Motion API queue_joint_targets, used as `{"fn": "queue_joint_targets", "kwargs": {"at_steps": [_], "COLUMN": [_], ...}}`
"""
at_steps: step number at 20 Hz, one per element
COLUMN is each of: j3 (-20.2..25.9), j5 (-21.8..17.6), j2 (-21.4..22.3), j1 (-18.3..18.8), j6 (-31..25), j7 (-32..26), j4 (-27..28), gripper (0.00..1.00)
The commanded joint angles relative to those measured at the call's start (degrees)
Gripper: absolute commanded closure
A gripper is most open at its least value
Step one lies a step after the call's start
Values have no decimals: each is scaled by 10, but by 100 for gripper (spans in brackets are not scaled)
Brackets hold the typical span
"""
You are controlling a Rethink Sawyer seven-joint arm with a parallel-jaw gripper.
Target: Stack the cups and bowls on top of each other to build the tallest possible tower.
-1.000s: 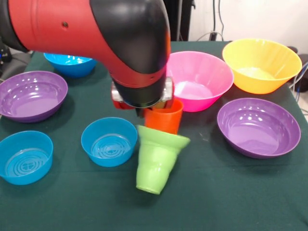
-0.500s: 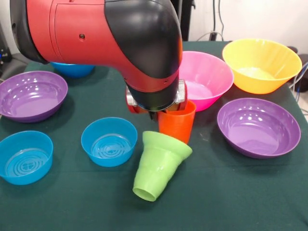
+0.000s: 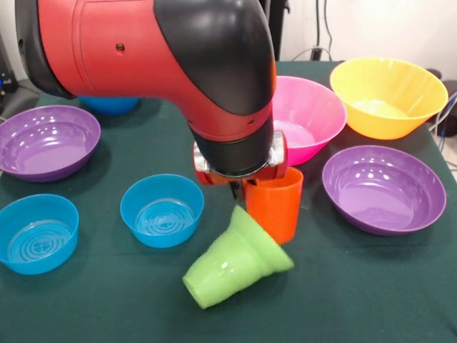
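Tool (image 3: 238, 187) shows under the arm, closed on the orange cup's rim and holding it. More than a second ago the green cup (image 3: 232, 263), at 7 o'clock, toppled onto the worktop (image 3: 357, 293); stacking must restart.

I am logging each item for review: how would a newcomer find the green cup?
Start at the big red and black arm over the middle of the green cloth. Right under it the gripper holds an orange cup. Against that cup's base lies the lime green cup, the only item tipped on its side, with stepped ridges.
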State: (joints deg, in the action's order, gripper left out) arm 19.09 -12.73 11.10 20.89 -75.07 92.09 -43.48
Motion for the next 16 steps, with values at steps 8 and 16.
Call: {"fn": "queue_joint_targets", "kwargs": {"at_steps": [8, 16], "j3": [61, 9], "j5": [-45, -111], "j2": [61, 74], "j1": [36, 38], "j6": [129, 168], "j7": [-234, -203], "j4": [-86, -124], "gripper": [100, 100]}}
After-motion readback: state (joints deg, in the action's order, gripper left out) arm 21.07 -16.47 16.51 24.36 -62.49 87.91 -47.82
